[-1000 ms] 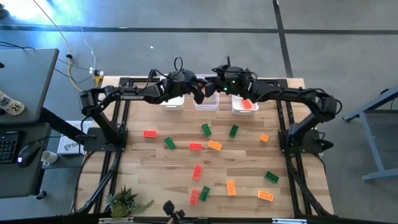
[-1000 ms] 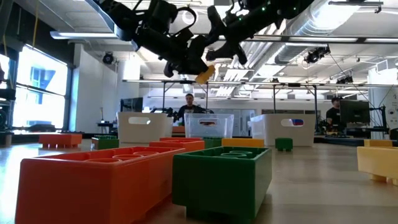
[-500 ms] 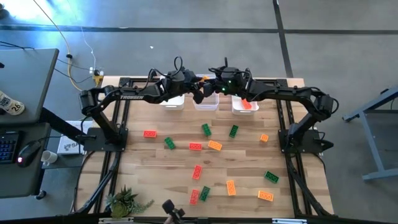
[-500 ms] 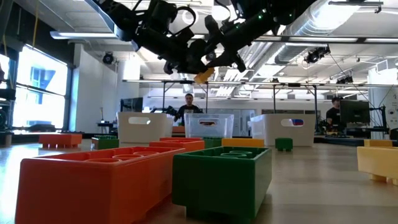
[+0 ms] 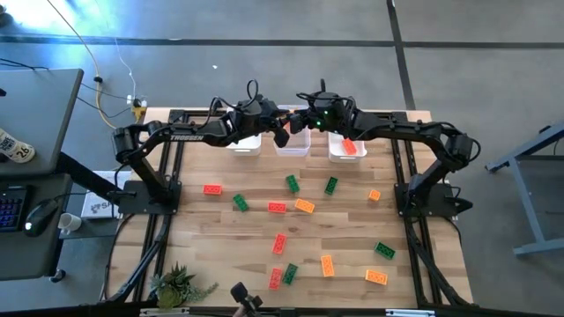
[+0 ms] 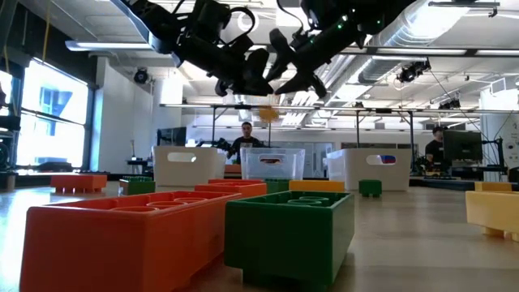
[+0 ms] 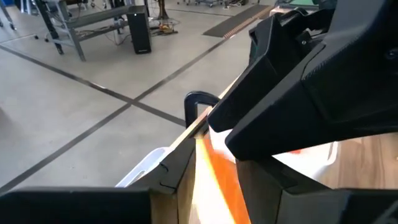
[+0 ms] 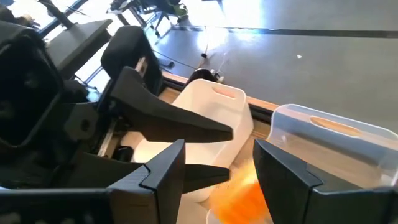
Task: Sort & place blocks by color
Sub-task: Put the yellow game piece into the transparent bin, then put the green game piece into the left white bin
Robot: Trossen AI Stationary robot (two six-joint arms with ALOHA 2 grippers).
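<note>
Three white bins (image 5: 293, 145) at the counter's (image 5: 247, 238) far edge, left claw (image 5: 284, 129) and right claw (image 5: 300, 124) both apart above the middle bin, one orange block (image 6: 267, 113) falling free beneath them, thirteen blocks (image 5: 304, 206) scattered on the counter.

Left gripper (image 7: 214, 180) fingers are standing apart, with a blurred orange block (image 7: 217, 180) showing between them, contact unclear. The other arm's dark gripper (image 7: 311, 74) is looming close ahead. White bin (image 7: 146, 171) is sitting below, grey floor beyond.
</note>
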